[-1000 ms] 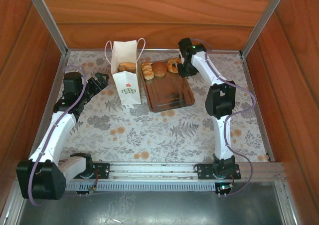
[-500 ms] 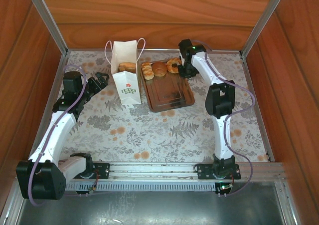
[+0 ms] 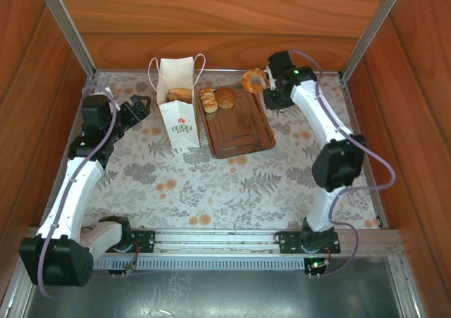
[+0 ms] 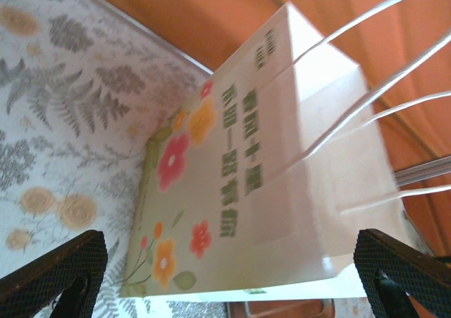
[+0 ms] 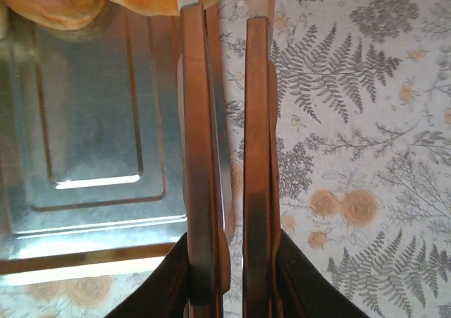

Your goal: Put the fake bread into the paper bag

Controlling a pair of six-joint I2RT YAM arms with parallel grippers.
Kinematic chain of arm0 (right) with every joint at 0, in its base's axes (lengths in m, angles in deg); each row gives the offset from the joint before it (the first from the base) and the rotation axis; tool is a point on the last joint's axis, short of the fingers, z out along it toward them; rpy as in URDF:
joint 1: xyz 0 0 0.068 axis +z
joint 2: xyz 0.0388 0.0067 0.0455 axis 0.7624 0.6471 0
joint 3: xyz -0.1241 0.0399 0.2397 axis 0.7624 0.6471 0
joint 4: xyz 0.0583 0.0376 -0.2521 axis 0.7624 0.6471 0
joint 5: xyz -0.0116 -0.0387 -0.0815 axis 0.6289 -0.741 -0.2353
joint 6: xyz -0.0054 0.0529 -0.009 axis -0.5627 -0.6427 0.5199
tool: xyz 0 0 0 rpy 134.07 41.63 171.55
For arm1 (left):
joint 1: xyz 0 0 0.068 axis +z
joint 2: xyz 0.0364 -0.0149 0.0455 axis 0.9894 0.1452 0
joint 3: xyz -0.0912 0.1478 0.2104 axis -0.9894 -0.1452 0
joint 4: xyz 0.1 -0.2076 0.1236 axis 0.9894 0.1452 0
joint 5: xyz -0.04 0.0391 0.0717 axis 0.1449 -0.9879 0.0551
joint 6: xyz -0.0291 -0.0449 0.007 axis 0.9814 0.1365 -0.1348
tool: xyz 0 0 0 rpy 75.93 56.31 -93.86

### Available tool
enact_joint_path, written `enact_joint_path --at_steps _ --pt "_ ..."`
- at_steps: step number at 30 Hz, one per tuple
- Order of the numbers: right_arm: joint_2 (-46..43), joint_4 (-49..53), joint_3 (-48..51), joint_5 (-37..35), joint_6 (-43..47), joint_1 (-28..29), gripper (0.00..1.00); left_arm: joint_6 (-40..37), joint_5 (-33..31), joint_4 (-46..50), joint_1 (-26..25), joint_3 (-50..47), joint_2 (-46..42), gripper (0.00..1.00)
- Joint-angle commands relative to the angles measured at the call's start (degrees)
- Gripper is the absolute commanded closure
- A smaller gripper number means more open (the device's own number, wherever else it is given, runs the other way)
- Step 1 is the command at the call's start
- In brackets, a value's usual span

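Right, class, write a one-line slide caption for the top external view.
Right gripper's tongs pinch the ring donut at the far edge of the tray; left gripper stands open beside the paper bag.

A ring donut (image 3: 251, 80) aloft, two pastries (image 3: 217, 98) beside upright white paper bag (image 3: 180, 124).

I work in a test booth, a lab rig rather than a home. Wood-panel walls (image 3: 211, 22) box me in on three sides, with aluminium posts (image 3: 67, 25) at the corners. My left arm (image 3: 76, 184) and right arm (image 3: 320, 205) are bolted to a metal rail (image 3: 211, 239). On a fern-print cloth (image 3: 211, 184) sit staged props: a tray (image 3: 239, 131), fake bread (image 3: 225, 97) and a paper bag (image 3: 180, 124).
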Motion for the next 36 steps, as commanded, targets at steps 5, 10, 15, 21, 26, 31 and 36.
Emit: enact_joint_path --at_steps 5,10,15,21,26,31,36 --pt "-19.3 -6.1 12.0 3.2 -3.8 -0.1 0.75 -0.9 0.6 1.0 0.3 6.7 3.2 0.05" --pt "-29.1 -7.8 19.3 5.5 -6.2 0.0 0.76 -0.4 2.2 -0.1 0.3 9.6 7.5 0.06" --pt "-34.7 -6.9 19.1 9.3 -7.5 0.4 0.77 0.5 5.3 -1.3 0.2 13.4 11.1 0.08" --pt "-36.6 -8.3 14.5 11.7 -9.1 3.9 0.78 3.5 7.4 -5.9 -0.1 14.9 14.6 0.1" --pt "-34.2 -10.6 8.6 12.1 -10.0 10.1 0.79 5.4 7.0 -10.4 -0.2 14.6 16.2 0.15" --pt "-29.0 -13.2 2.5 13.5 -10.8 16.1 0.79 5.9 5.4 -10.8 -0.3 15.3 17.0 0.27" --pt "-22.3 -16.0 -2.9 16.0 -11.6 20.4 0.79 5.8 6.3 -11.0 -0.6 15.7 18.2 0.46"
